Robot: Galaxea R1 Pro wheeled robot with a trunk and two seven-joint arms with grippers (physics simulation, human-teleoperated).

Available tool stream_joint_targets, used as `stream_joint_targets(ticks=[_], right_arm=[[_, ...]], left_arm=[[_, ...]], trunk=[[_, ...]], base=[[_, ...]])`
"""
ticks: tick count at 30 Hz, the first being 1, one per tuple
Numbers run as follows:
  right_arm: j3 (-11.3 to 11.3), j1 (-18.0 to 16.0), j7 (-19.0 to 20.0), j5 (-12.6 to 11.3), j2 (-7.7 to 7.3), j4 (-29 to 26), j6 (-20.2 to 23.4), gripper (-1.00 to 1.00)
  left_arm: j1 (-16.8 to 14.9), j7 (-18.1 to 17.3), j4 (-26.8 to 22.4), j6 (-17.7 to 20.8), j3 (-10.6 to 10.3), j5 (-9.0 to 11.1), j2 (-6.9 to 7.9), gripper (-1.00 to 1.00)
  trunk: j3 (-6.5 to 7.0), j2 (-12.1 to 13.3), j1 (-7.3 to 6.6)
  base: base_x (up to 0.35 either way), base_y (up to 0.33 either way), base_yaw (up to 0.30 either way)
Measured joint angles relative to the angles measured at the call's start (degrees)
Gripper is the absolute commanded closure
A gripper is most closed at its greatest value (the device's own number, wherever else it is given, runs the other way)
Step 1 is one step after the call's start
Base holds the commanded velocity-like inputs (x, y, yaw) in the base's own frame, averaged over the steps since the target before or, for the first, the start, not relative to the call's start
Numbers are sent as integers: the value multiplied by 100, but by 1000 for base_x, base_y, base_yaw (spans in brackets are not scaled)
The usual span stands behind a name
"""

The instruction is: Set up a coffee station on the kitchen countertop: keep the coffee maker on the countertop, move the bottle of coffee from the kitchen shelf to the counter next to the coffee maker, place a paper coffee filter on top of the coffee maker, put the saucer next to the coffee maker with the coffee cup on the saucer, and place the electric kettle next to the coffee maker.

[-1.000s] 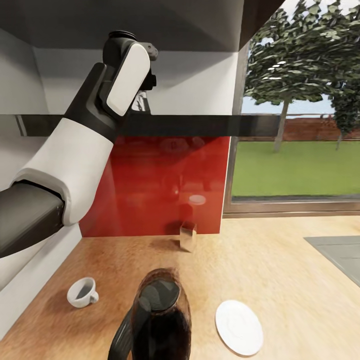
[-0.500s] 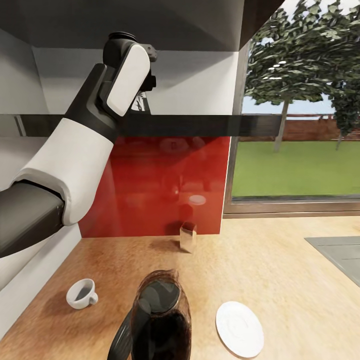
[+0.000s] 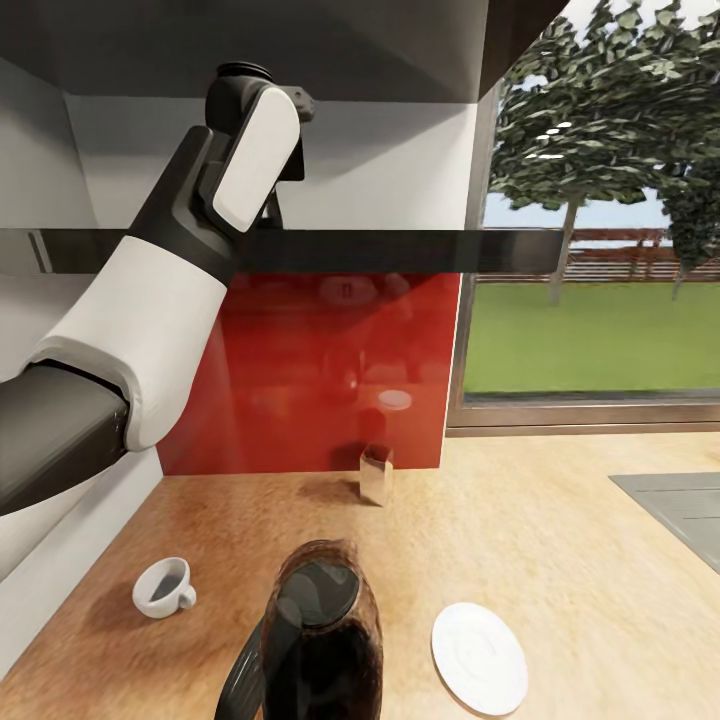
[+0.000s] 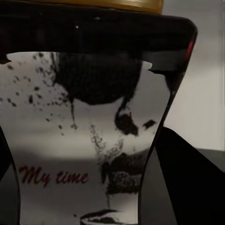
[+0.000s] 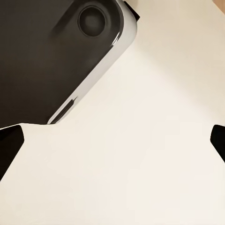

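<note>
My left arm reaches up to the dark kitchen shelf [image 3: 400, 250], its gripper [image 3: 274, 206] mostly hidden behind the wrist. In the left wrist view the bottle of coffee [image 4: 93, 93], a dark jar with a yellow lid and a pale "My time" label, sits between the dark fingers [image 4: 187, 187], which press on both its sides. On the countertop [image 3: 560, 540] stand the coffee cup [image 3: 165, 588], the electric kettle [image 3: 320, 640] and the saucer [image 3: 478, 657]. My right gripper [image 5: 112, 140] is open over a pale surface. The coffee maker is out of view.
A small shiny upright object [image 3: 376, 472] stands by the red backsplash [image 3: 330, 380]. A grey inset panel [image 3: 680, 500] lies at the counter's right. A white wall [image 3: 60, 540] bounds the counter's left side, and a window [image 3: 600, 250] is at the back right.
The fingers at the shelf have shifted slightly inward around the jar. The view and the things on the counter are unchanged.
</note>
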Motion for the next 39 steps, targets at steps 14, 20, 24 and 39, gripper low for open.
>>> stream_joint_targets(ticks=[14, 20, 24, 39], right_arm=[[0, 0, 0, 0, 1, -1, 0, -100], [3, 0, 0, 1, 1, 0, 0, -100], [4, 0, 0, 0, -1, 2, 0, -100], [2, 0, 0, 0, 2, -1, 0, -100]], left_arm=[[0, 4, -69, 7, -66, 2, 0, 100], [0, 4, -227, 6, -78, 1, 0, 100], [0, 4, -276, 8, -76, 2, 0, 100], [0, 4, -302, 9, -73, 1, 0, 100]], trunk=[[0, 0, 0], [0, 0, 0], [0, 0, 0], [0, 0, 1]], base=[[0, 0, 0], [0, 0, 0], [0, 0, 0], [-53, 0, 0]])
